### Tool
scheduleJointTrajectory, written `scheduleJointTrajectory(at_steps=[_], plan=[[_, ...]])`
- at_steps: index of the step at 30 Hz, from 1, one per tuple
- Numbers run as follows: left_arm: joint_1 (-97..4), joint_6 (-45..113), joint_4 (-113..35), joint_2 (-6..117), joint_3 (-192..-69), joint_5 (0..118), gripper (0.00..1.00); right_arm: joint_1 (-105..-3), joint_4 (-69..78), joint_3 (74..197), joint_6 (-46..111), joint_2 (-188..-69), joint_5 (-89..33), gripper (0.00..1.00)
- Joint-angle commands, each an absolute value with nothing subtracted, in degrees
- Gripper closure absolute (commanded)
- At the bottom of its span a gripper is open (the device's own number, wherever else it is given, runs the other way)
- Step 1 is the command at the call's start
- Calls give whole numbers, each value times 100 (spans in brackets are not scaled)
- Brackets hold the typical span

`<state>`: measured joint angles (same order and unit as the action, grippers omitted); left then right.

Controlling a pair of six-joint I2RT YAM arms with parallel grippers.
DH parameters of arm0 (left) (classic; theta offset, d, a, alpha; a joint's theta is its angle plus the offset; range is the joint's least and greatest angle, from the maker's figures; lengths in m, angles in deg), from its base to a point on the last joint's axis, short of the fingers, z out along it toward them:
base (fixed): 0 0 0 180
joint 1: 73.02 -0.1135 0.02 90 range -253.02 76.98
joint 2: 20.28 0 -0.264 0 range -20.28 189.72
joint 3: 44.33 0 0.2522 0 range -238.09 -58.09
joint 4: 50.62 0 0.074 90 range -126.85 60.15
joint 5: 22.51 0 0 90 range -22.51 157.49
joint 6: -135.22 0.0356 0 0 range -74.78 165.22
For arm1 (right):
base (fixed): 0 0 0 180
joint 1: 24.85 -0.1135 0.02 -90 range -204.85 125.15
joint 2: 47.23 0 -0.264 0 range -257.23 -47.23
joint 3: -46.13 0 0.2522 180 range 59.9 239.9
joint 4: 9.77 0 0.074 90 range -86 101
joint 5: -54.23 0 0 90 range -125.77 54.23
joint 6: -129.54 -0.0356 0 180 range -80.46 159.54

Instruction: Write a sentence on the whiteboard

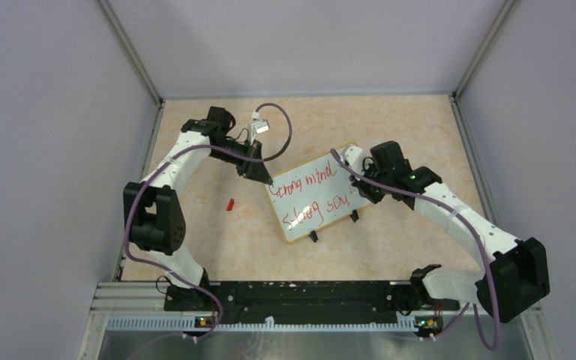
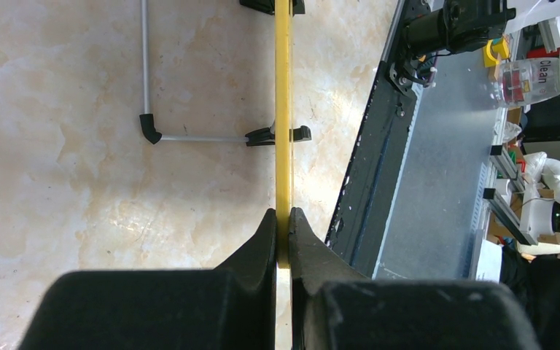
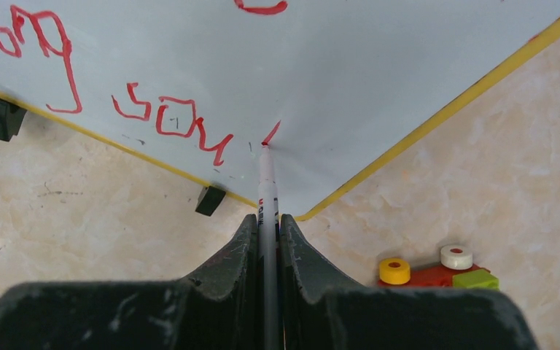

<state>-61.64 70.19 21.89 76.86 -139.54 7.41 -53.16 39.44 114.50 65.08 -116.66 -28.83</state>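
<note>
1. Cut off under the right arm (image 1: 450,214): tail of the red sentence (image 1: 300,182).
2. Mid-table: flat, yellow-rimmed whiteboard (image 1: 304,196), pinched at 10 o'clock by the left gripper (image 2: 283,213).
3. Clamped in the right gripper (image 3: 266,217): slim marker (image 3: 265,182).

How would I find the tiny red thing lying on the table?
Start at the whiteboard in the middle of the table. Just left of it, on the tan top, the red piece lies alone. Unlike the thin red writing, it is one small solid bit, off the board.
</note>
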Motion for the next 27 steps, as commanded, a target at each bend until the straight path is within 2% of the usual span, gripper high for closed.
scheduleJointTrajectory(at_steps=[1, 6, 16, 27], plan=[[-6168, 7158, 2135, 7715, -14119, 790, 100, -5262, 3819, 11194, 6565, -11473, -2841, 100], [-6168, 7141, 2098, 7692, -14071, 786, 100, -5262, 3883, 11016, 6571, -11341, -2899, 100], [-6168, 7139, 2100, 7685, -14073, 763, 100, -5262, 4252, 11693, 6692, -11252, -3127, 100], [-6168, 7141, 2098, 7661, -14042, 781, 100, -5262, 3927, 11256, 6748, -11398, -3208, 100]])
